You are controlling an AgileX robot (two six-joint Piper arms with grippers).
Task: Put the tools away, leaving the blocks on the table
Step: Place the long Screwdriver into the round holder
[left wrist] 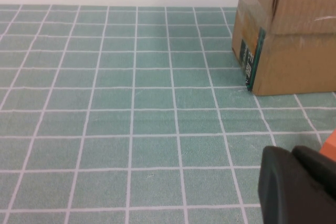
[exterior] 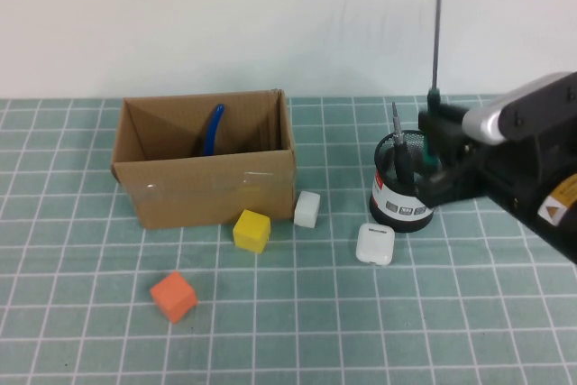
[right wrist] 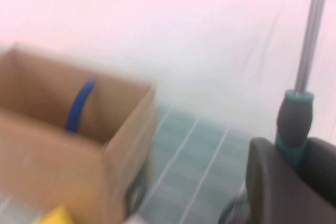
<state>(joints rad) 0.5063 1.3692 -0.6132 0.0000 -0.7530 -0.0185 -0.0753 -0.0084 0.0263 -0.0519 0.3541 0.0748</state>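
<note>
My right gripper [exterior: 436, 140] is shut on the long thin screwdriver [exterior: 438, 24], green-and-black handle between the fingers, shaft pointing straight up, right over the black mesh holder [exterior: 402, 188]. The wrist view shows the handle [right wrist: 294, 115] in the gripper [right wrist: 294, 157]. The short black-handled screwdriver [exterior: 398, 143] stands in the holder. The blue-handled pliers [exterior: 214, 129] lean inside the cardboard box [exterior: 207, 188]. The yellow block [exterior: 251, 230], white block [exterior: 307, 209] and orange block [exterior: 173, 296] lie on the teal mat [exterior: 81, 313]. My left gripper [left wrist: 298, 186], shut and empty, hovers low over the mat near the orange block [left wrist: 330, 148].
A white rounded earbud case [exterior: 375, 243] lies in front of the holder. The cardboard box [left wrist: 286, 35] stands ahead of the left gripper. A pale wall runs along the mat's back edge. Bare mat lies left of the box and along the front.
</note>
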